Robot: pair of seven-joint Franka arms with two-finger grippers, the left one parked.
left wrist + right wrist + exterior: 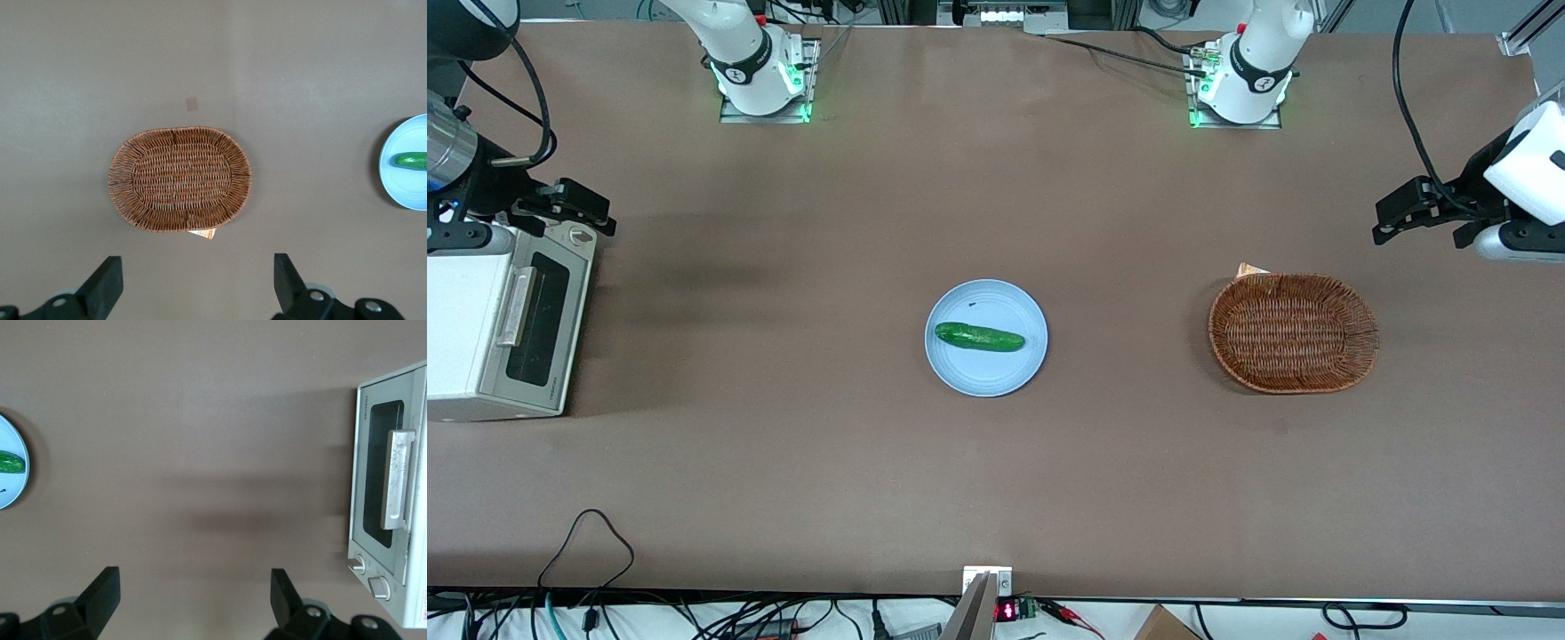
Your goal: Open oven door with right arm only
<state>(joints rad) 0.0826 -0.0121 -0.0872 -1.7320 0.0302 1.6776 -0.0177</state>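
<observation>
The small white toaster oven (463,329) stands at the working arm's end of the table. Its oven door (538,331) is closed, with a dark glass window and a silver bar handle (516,307). The right wrist view shows the door (373,520), the handle (398,477) and two knobs (370,577). The right arm's black gripper (587,206) hovers open and empty, a little farther from the front camera than the oven and beside its knob end. In the right wrist view the gripper (193,583) has its jaws wide apart over bare table, clear of the door.
A light blue plate (960,369) holding a green cucumber (979,337) lies mid-table. It also shows in the right wrist view (17,487). A brown wicker basket (1293,332) sits toward the parked arm's end. Cables hang along the table's front edge.
</observation>
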